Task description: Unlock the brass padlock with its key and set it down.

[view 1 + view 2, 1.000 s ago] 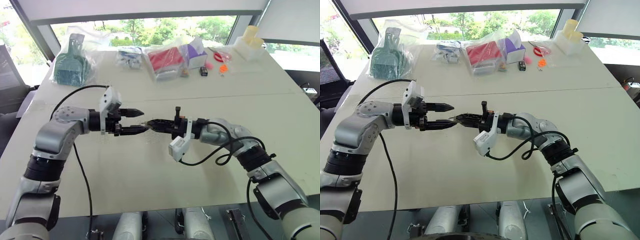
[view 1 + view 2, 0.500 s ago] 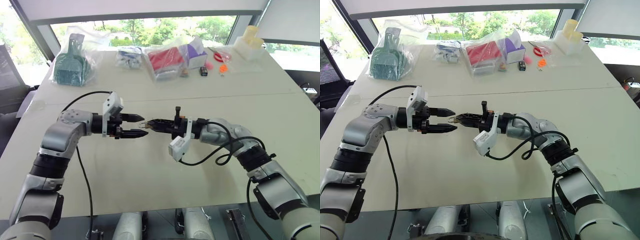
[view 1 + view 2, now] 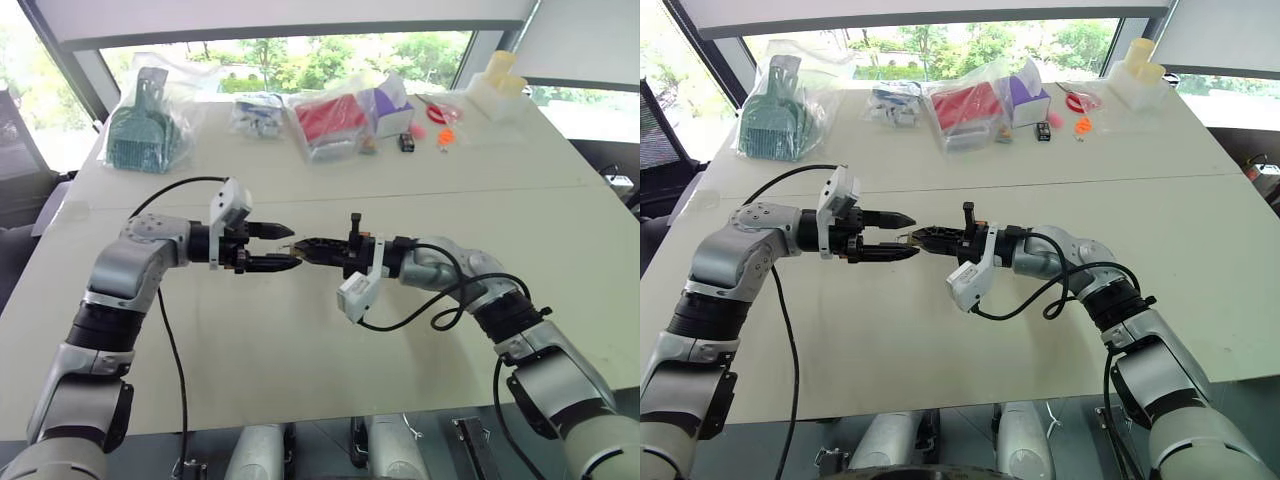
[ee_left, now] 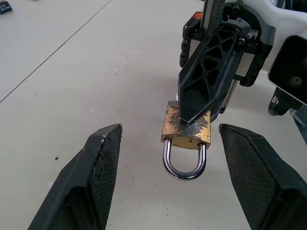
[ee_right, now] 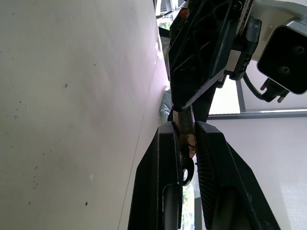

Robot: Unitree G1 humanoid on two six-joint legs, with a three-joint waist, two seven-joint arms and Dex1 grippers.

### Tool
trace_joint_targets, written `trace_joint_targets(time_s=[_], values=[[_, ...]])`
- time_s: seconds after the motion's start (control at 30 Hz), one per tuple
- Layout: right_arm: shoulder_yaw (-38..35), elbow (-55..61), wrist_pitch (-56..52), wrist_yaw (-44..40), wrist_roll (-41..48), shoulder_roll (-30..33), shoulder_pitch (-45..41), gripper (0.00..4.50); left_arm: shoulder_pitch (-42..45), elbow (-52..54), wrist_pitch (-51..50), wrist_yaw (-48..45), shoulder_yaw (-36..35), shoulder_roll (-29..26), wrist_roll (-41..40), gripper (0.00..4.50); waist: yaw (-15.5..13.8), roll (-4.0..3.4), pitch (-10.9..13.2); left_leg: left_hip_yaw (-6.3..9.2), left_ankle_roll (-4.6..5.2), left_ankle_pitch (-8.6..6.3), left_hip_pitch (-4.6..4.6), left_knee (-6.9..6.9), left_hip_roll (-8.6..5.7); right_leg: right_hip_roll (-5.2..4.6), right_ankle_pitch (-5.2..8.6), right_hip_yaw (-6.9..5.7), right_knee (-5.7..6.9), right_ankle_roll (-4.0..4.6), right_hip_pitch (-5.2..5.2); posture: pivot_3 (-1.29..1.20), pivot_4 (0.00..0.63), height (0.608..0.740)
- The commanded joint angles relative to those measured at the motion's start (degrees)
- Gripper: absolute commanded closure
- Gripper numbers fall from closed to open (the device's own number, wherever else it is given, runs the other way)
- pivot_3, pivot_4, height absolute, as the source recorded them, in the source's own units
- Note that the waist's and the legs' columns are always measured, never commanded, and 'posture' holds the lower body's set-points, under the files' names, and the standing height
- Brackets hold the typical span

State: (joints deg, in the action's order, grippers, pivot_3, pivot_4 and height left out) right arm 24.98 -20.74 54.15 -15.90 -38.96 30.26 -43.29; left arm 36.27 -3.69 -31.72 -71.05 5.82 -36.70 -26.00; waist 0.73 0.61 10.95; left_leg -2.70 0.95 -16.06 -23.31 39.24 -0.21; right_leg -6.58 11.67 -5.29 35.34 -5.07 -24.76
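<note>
Brass padlock [image 4: 186,128] in right gripper [image 3: 916,238] — between left gripper [image 4: 170,167] fingers

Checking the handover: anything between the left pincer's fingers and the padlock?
No. In the left wrist view the brass padlock hangs from the shut right pincer, and only bare table shows between it and either open left finger.

Brass padlock [image 4: 186,129], shackle closed, held aloft

brass padlock [image 4: 186,130]: top face in plain view
key: too small to tell
</note>
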Motion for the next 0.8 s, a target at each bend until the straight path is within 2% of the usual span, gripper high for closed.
trace_joint_targets(time_s=[0.03, 0.13, 0.17, 0.53, 0.63, 0.8], values=[[-1.28, 2.27, 0.31, 0.62, 1.55, -0.16, -0.96, 4.5, 1.35, 0.63, 0.89, -0.62, -0.32, 0.03, -0.08, 2.44, -0.03, 0.0, 0.0, 0.0, 0.0, 0.0, 0.0, 0.0, 0.0, 0.0, 0.0, 0.0, 0.0, 0.0, 0.0, 0.0, 0.15, 0.74], [-1.24, 2.52, 0.31, 0.62, 1.5, -0.07, -0.88, 4.5, 1.5, 0.38, 0.98, -0.9, -0.26, 0.29, 0.07, 3.56, 0.02, 0.0, 0.0, 0.0, 0.0, 0.0, 0.0, 0.0, 0.0, 0.0, 0.0, 0.01, 0.0, 0.0, 0.0, 0.0, 0.15, 0.74], [-1.22, 2.57, 0.32, 0.62, 1.49, -0.04, -0.87, 4.5, 1.55, 0.31, 0.99, -0.99, -0.28, 0.39, 0.13, 3.76, 0.05, 0.0, 0.0, 0.0, 0.0, 0.0, 0.0, 0.0, 0.0, 0.0, 0.0, 0.0, 0.0, 0.0, 0.0, 0.0, 0.15, 0.74], [-0.81, 2.5, 0.6, -0.03, 1.87, 0.0, -0.98, 4.5, 1.25, 0.46, 1.75, -1.34, 0.01, 0.45, 1.13, 3.76, 0.03, 0.0, 0.0, 0.0, 0.01, -0.01, 0.0, 0.0, 0.0, 0.0, 0.0, 0.01, 0.0, 0.0, 0.0, 0.0, 0.15, 0.74], [-0.85, 2.41, 0.62, -0.18, 2.15, -0.08, -1.02, 3.14, 0.97, 0.7, 1.97, -1.56, -0.06, 0.21, 1.33, 3.76, 0.04, 0.0, 0.0, 0.0, 0.03, -0.02, 0.0, 0.0, 0.0, 0.0, 0.0, 0.01, 0.0, 0.0, 0.0, 0.0, 0.15, 0.74], [-0.91, 1.63, 0.41, -0.34, 1.96, 0.14, -1.49, 0.54, 0.37, 0.91, 2.51, -2.05, -0.21, -0.31, 1.83, 3.76, 0.02, 0.0, 0.0, 0.0, 0.04, -0.02, 0.0, 0.0, 0.0, 0.0, 0.0, 0.01, 0.0, 0.0, 0.0, 0.0, 0.15, 0.74]])
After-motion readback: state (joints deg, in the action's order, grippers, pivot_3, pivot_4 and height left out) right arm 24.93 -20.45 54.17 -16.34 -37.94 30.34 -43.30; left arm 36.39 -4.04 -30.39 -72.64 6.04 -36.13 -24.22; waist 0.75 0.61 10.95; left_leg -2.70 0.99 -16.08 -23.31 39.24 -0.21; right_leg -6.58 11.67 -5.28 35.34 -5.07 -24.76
